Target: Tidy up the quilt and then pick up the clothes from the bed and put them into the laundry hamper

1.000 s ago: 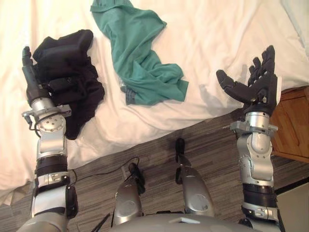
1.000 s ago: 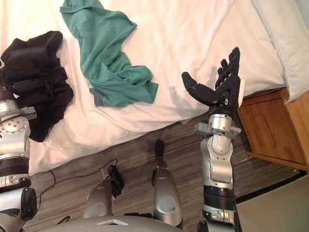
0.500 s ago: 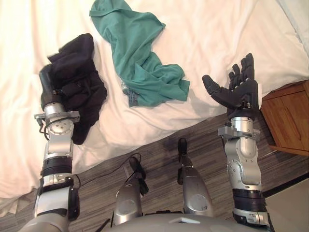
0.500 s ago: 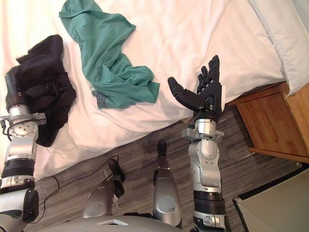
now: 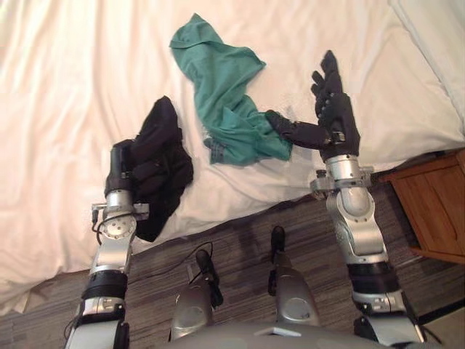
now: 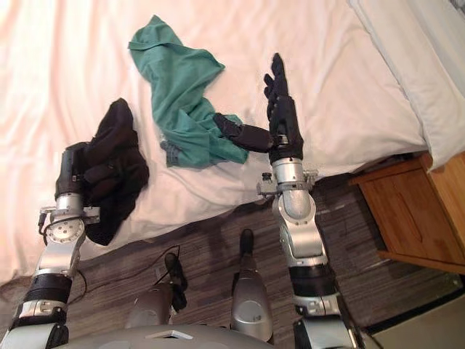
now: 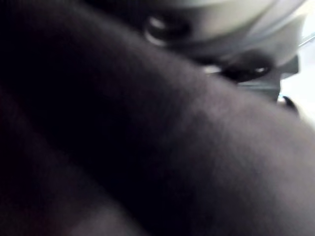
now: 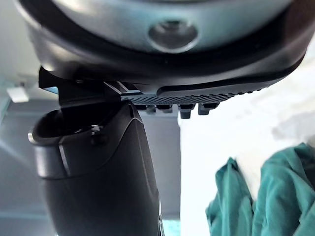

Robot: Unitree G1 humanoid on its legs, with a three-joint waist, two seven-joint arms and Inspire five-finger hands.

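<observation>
White bed (image 5: 73,73) carries both garments, hamper step undone: right hand (image 5: 334,123) spread wide at three o'clock of the green shirt (image 5: 221,80); left hand (image 5: 120,171) buried in black clothes (image 5: 163,145), grip unclear.

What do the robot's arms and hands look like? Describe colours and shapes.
Both arms are silver-grey, built of rounded metal segments with black bands; a round bolted disc sits at the left wrist. The left hand and right hand are matte black.

Shirt (image 5: 227,102) lies on the quilt (image 5: 73,94); bundled garment (image 5: 166,156) just left of it, left hand (image 5: 120,171) against that; right hand (image 5: 333,120) just right of the shirt; nightstand (image 5: 436,207) well off right.
</observation>
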